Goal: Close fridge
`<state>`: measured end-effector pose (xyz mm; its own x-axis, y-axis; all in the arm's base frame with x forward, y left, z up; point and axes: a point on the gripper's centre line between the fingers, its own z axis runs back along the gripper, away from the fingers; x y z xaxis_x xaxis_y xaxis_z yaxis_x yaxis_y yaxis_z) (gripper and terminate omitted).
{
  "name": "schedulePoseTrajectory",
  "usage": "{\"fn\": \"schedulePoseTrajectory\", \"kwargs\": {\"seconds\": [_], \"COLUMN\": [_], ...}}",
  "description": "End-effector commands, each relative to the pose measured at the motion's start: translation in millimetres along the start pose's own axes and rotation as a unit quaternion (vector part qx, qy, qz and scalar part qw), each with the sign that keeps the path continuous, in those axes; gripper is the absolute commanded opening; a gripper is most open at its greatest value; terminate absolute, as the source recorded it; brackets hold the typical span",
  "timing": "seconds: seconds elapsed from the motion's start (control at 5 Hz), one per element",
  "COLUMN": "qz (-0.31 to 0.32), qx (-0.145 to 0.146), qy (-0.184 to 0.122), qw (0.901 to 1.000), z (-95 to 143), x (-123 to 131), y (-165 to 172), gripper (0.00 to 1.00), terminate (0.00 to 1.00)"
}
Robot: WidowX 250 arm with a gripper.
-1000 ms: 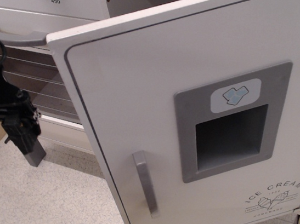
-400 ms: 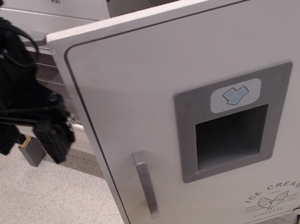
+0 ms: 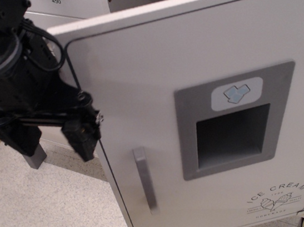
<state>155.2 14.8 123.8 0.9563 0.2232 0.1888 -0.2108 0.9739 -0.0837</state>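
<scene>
White fridge (image 3: 152, 74) door ajar | black fingers (image 3: 82, 138) apart at door edge | oven (image 3: 70, 1) behind

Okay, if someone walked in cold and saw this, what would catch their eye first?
The big white fridge door fills most of the view, standing open, with a grey bar handle, a grey dispenser recess at centre right and "ICE CREAM" print at the lower right. At its left edge looms the black gripper, fingers pointing down, right by the door's free edge.
</scene>
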Motion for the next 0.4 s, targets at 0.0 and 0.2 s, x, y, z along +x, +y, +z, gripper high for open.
{"fn": "schedulePoseTrajectory", "kwargs": {"seconds": [0.0, 0.2], "qz": [0.063, 0.088], "qx": [0.005, 0.007], "qy": [-0.077, -0.081], "qw": [0.9951, 0.9928], "z": [9, 10], "x": [40, 59], "y": [5, 8], "gripper": [1.00, 1.00], "terminate": [0.00, 0.00]}}
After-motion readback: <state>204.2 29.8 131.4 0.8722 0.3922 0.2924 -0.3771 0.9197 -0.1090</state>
